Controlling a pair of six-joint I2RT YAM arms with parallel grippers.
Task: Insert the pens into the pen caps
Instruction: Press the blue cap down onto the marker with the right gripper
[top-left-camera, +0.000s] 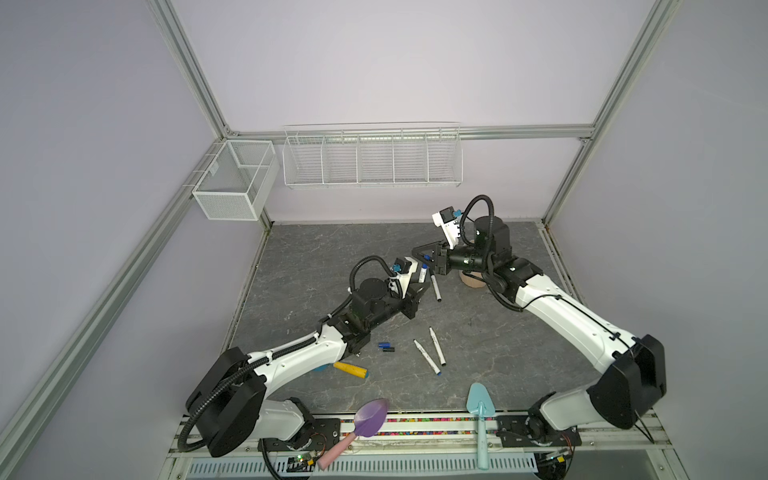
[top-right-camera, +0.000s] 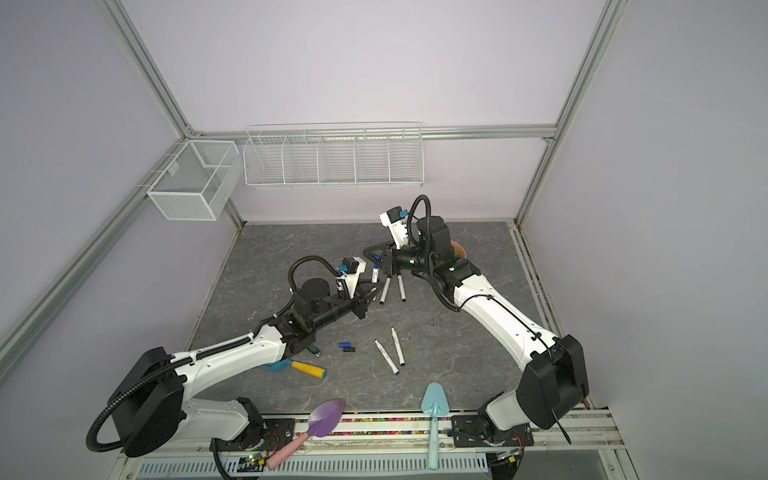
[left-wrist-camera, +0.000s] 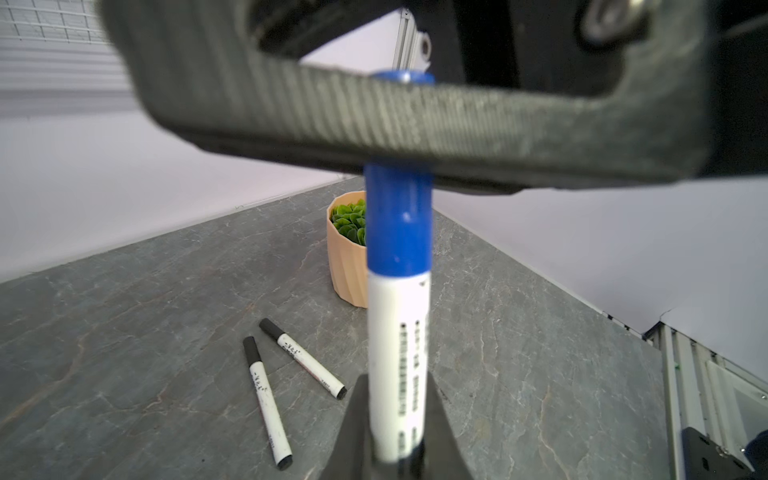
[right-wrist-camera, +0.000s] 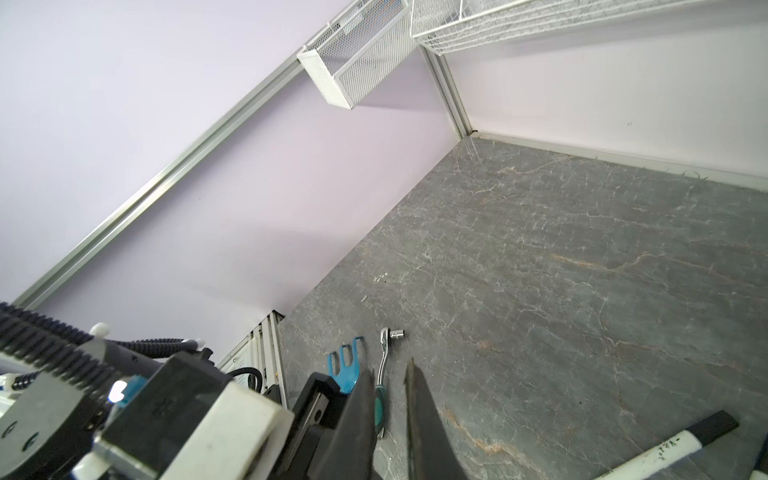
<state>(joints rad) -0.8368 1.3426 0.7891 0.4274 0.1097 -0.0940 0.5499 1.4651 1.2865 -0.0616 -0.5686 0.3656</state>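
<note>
Five pens: one blue-capped pen clamped in left gripper, two black-capped pens and two uncapped pens on table. Two loose caps nearby. Right gripper jaws closed at held pen's cap.

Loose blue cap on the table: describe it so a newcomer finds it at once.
Start at the left arm over the grey table. Between its forearm and the pair of pens nearest the table's front edge lie two short caps, close together. The blue cap is the one farther from that edge; its neighbour is the black cap.
</note>
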